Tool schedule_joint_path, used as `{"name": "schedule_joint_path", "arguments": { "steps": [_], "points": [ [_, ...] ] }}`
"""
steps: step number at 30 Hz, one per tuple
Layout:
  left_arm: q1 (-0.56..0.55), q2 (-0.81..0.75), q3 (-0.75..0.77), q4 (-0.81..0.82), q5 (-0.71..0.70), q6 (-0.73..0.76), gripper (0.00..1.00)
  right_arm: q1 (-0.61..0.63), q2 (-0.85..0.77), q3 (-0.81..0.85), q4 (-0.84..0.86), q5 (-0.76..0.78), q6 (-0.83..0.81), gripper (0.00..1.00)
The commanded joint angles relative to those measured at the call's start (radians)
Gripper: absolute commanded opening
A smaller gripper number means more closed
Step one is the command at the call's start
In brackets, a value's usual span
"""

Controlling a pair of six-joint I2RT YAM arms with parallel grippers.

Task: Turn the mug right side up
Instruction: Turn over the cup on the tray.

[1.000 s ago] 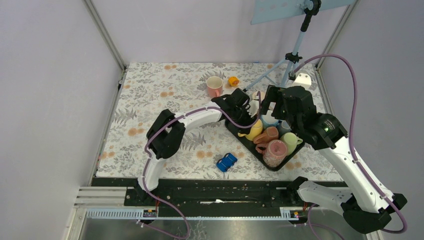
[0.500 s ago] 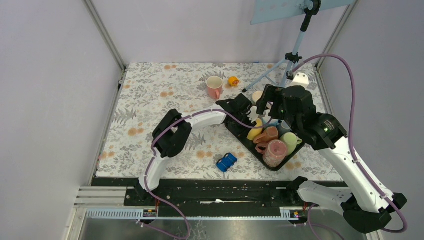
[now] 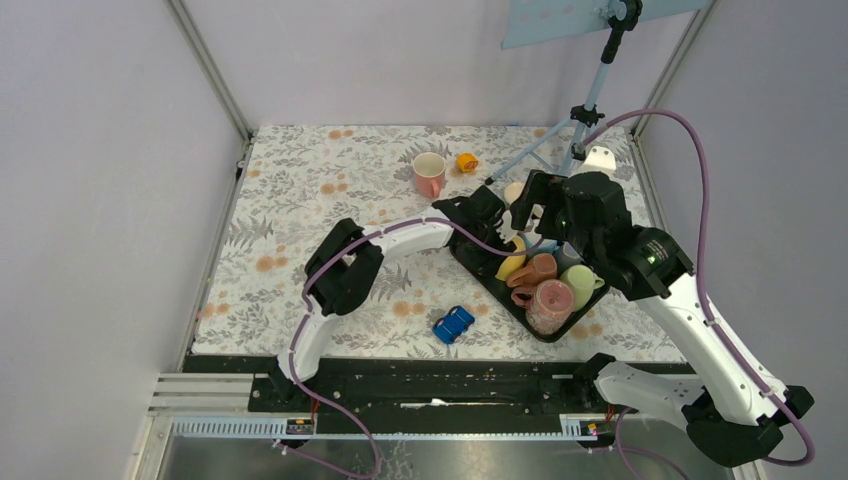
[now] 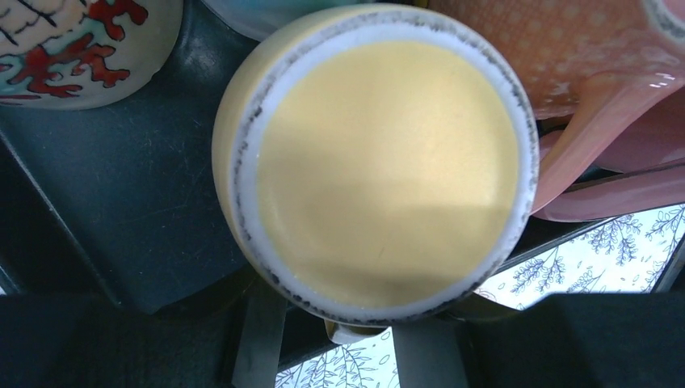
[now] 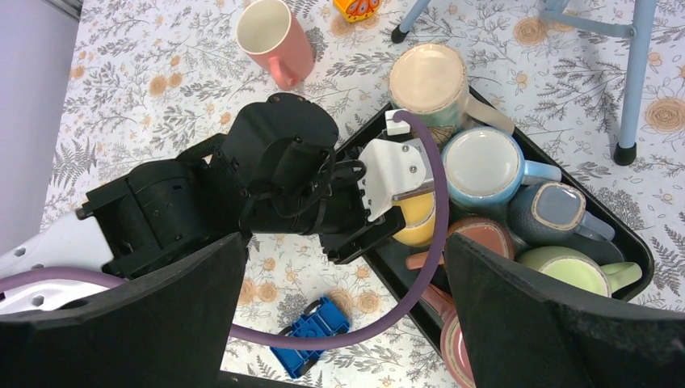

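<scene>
A yellow mug (image 4: 380, 162) lies tipped over in the black tray (image 3: 480, 275), its unglazed base facing the left wrist camera. From above the yellow mug (image 3: 510, 262) sits at the tray's left side, partly covered by my left gripper (image 3: 503, 243). The left gripper (image 4: 343, 356) stands open, its two fingers either side of a bit of the mug's handle without touching it. My right gripper (image 5: 343, 323) hovers high above the tray, open wide and holding nothing.
Beside the yellow one, the tray holds a cream patterned mug (image 5: 428, 81), a light blue one (image 5: 485, 166), a dark blue one (image 5: 557, 210), a green one (image 5: 565, 271) and pink ones (image 3: 552, 300). On the cloth: an upright pink mug (image 3: 429, 172), an orange toy (image 3: 466, 161), a blue toy car (image 3: 453, 324), tripod legs (image 3: 560, 140).
My left arm reached lower, bringing its gripper onto the yellow mug in the tray, then held still. The right gripper barely shifted.
</scene>
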Motion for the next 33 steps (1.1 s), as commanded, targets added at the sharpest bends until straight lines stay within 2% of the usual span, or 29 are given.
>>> {"name": "schedule_joint_path", "arguments": {
  "steps": [1, 10, 24, 33],
  "points": [
    [-0.006, -0.054, 0.066, 0.049, -0.015, 0.012, 0.49, 0.004, -0.005, -0.011, 0.040, -0.010, 0.015, 1.00],
    [-0.006, -0.061, 0.084, 0.018, -0.028, 0.023, 0.46, 0.004, -0.013, -0.016, 0.041, -0.011, 0.020, 1.00],
    [-0.005, -0.070, 0.091, -0.011, -0.054, 0.035, 0.53, 0.004, -0.015, -0.024, 0.047, -0.025, 0.028, 1.00],
    [-0.007, -0.069, 0.107, -0.030, -0.060, 0.044, 0.41, 0.005, -0.021, -0.027, 0.049, -0.027, 0.028, 1.00]
  ]
}}
